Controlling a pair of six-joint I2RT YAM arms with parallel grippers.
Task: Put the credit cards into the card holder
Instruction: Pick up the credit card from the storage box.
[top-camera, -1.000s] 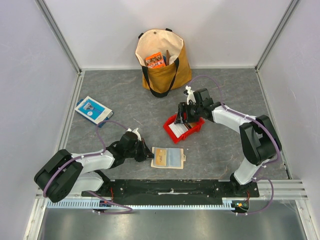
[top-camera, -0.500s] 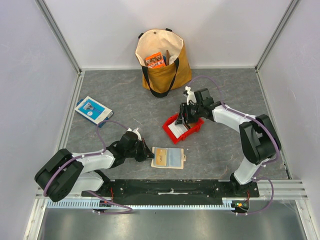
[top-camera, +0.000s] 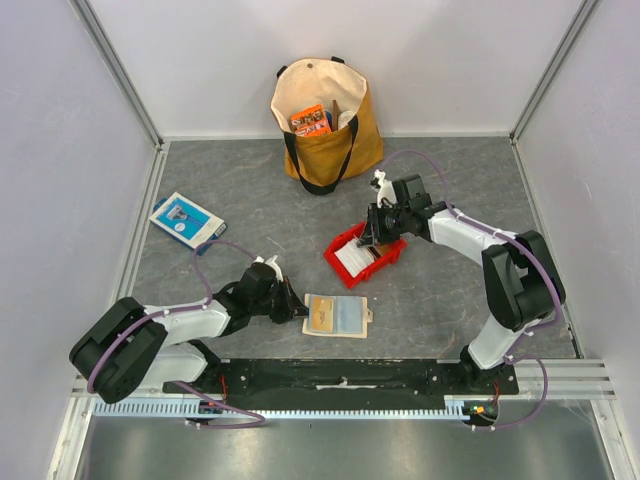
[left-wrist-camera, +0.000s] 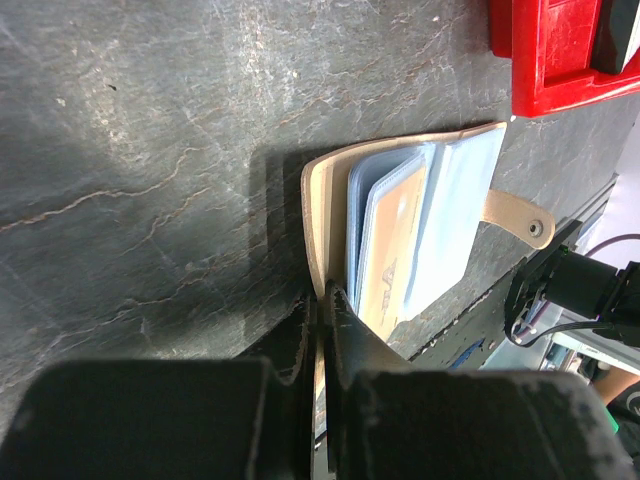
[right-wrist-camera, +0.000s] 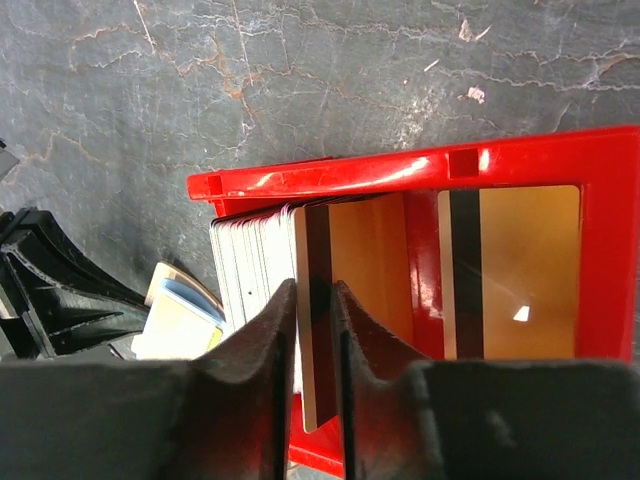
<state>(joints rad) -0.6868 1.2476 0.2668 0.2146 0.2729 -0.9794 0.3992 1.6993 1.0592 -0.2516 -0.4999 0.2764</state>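
While the left gripper (left-wrist-camera: 325, 300) clamps the edge of the card holder (left-wrist-camera: 420, 225), the right gripper (right-wrist-camera: 312, 300) pinches 1 of the credit cards (right-wrist-camera: 365, 260), red tray (right-wrist-camera: 400, 172) beneath its fingers (right-wrist-camera: 250, 365).

Two arms working low over a grey tabletop (top-camera: 250, 190).
The left fingers (top-camera: 297, 313) meet the open card holder (top-camera: 338, 316); the right fingers (top-camera: 371, 240) dip into a red tray (top-camera: 392, 256) of credit cards (top-camera: 355, 258).

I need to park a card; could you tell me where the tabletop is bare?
Bare: the far-right corner beside the tan canvas tote bag, and between it and the blue-and-white flat box. Crowded: between red plastic tray and beige folding card holder.
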